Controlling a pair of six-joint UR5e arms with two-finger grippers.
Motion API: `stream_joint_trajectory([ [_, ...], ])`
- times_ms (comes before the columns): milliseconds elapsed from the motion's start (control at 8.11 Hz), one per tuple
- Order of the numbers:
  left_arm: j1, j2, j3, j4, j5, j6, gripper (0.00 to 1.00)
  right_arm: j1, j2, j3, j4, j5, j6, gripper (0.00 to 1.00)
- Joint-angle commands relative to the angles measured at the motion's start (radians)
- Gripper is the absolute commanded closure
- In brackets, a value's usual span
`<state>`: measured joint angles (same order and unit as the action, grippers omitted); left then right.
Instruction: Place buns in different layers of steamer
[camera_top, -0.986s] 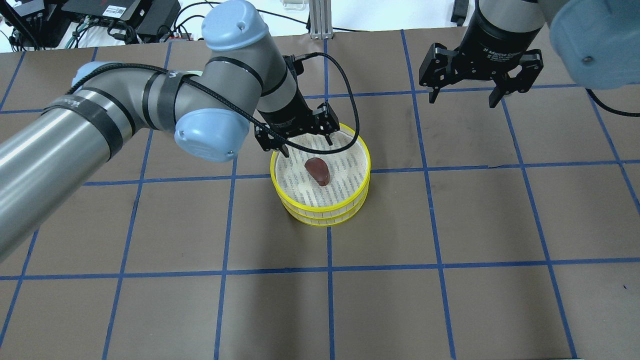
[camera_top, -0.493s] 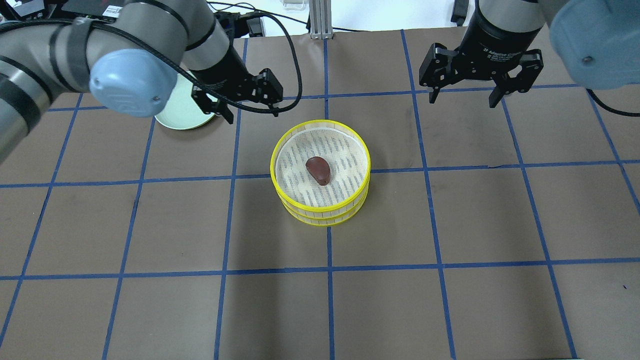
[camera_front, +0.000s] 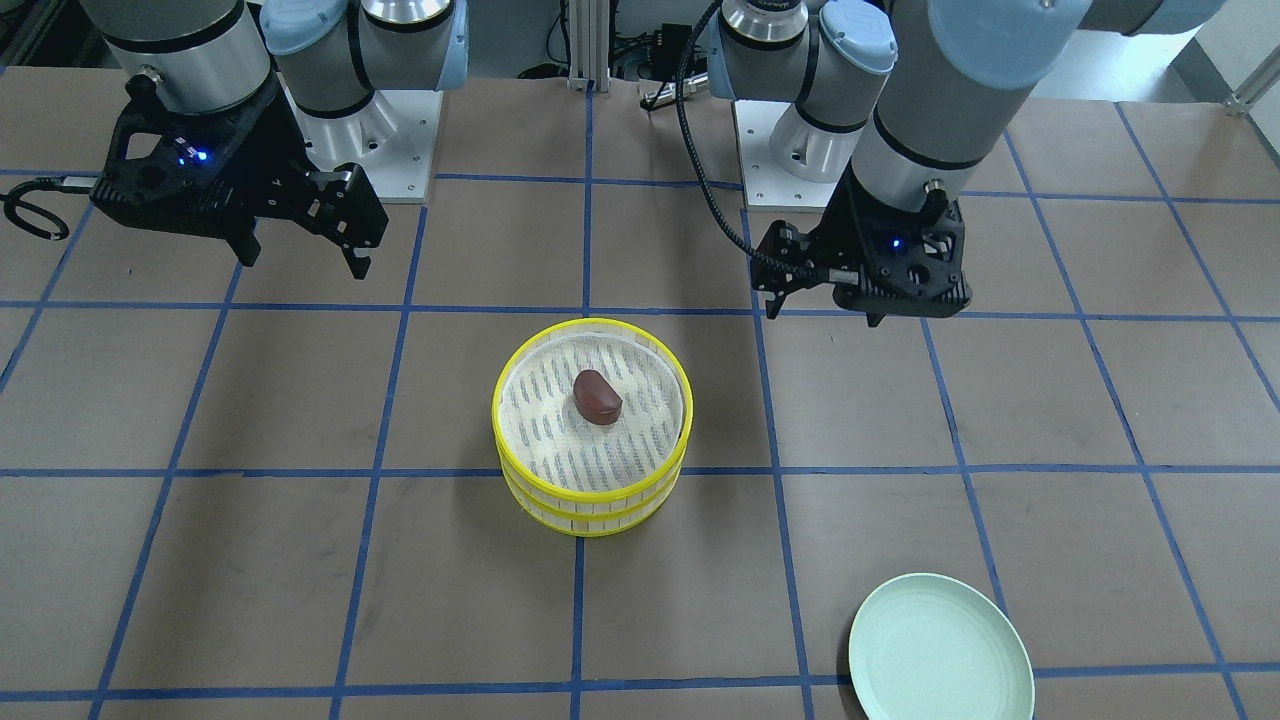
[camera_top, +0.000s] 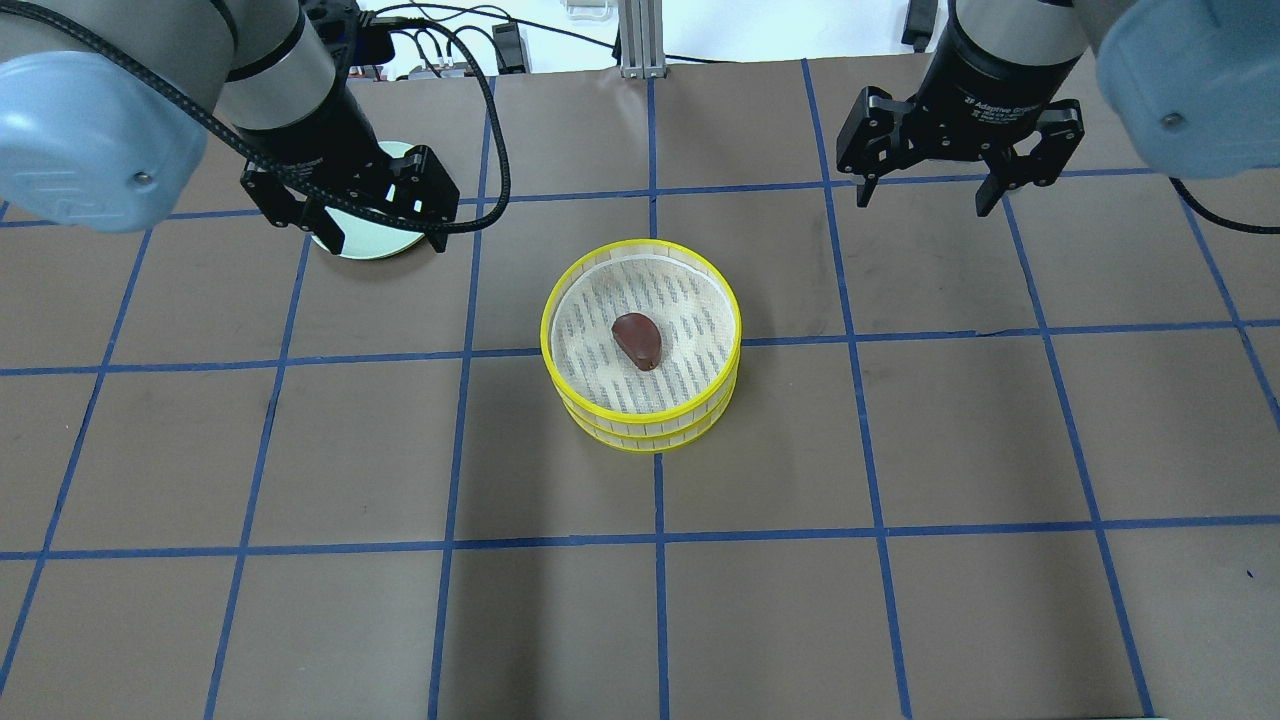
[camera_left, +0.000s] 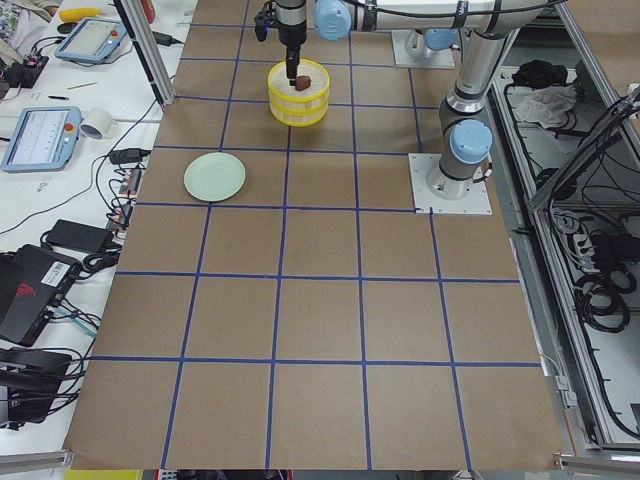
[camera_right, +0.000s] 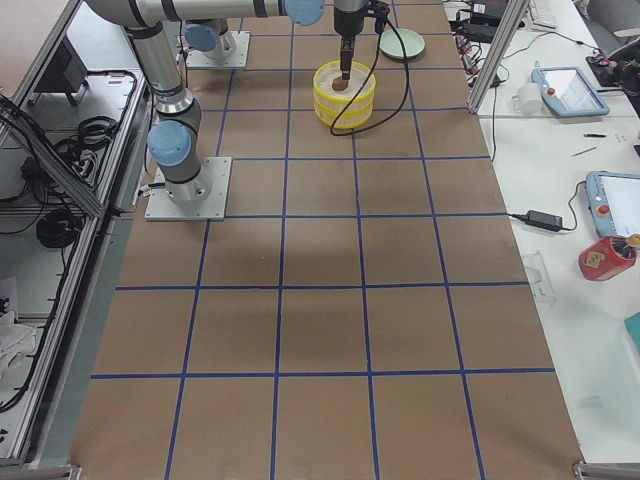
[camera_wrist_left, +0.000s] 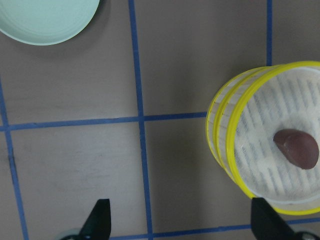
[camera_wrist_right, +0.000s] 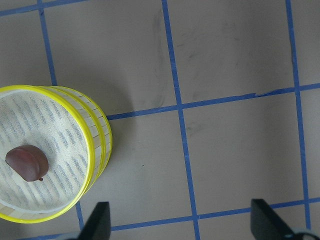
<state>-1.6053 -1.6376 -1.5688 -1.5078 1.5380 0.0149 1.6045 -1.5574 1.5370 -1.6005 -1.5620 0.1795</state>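
The upper tray (camera_top: 690, 300) sits on the lower tray (camera_front: 585, 522), so the lower one's mesh floor and whatever lies on it are hidden in every view; only its slatted wall and yellow rim show. From overhead the left gripper (camera_top: 388, 248) and its wrist cover much of the pale green plate (camera_top: 372, 238), which the front-facing view cuts at its bottom edge and the left wrist view at its top edge. Each wrist view crops the stacked trays at one side, and in both side views the left gripper and the right gripper (camera_top: 925, 203) are too small for their jaws to be read
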Motion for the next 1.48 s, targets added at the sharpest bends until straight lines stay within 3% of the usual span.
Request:
stream_joint_trajectory([
  [0, -0.001, 0.068, -0.014, -0.057, 0.049, -0.004, 0.0, 0.0, -0.001, 0.0, 0.001, 0.0, 0.0, 0.0],
  [1356, 0.007, 0.071, -0.039, -0.066, 0.065, 0.005, 0.0, 0.0, -0.001, 0.003, 0.004, 0.002, 0.0, 0.0],
])
